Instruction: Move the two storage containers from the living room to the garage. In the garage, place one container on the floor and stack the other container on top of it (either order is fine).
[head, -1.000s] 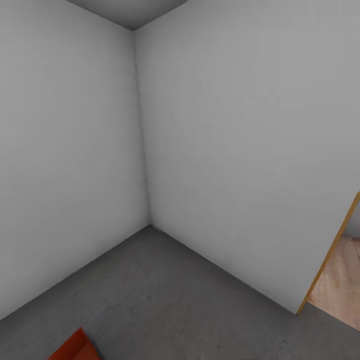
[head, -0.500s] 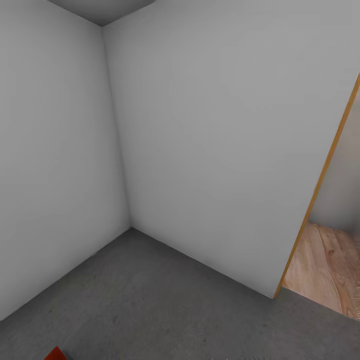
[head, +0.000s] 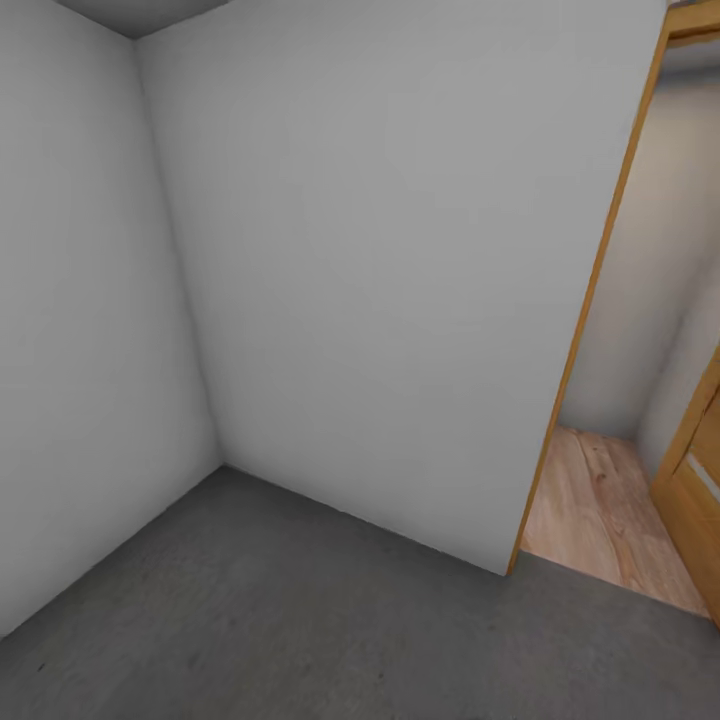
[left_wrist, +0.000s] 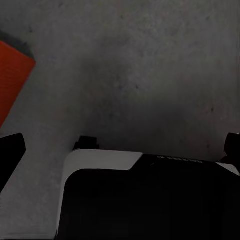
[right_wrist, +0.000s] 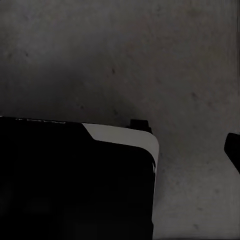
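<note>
One orange-red storage container (left_wrist: 12, 75) shows by a ribbed corner in the left wrist view, resting on the dark grey concrete floor (head: 300, 620) of the garage. My left gripper (left_wrist: 122, 145) hangs over the floor beside it, open, its black fingertips (left_wrist: 12, 147) far apart with nothing between them. My right gripper (right_wrist: 120, 150) is also over bare concrete, with one black fingertip (right_wrist: 233, 149) showing at the frame's edge, set wide and holding nothing. The living room is out of view.
Two plain grey-white walls (head: 380, 280) meet in a corner ahead at the left. At the right a wood-framed doorway (head: 580, 330) opens onto light wood plank flooring (head: 610, 520). My black-and-white base (left_wrist: 145, 195) sits below both wrists.
The head view has swung to the right: the wall corner slid left, the doorway came further into view, and the container's orange corner left the picture at the bottom left.
</note>
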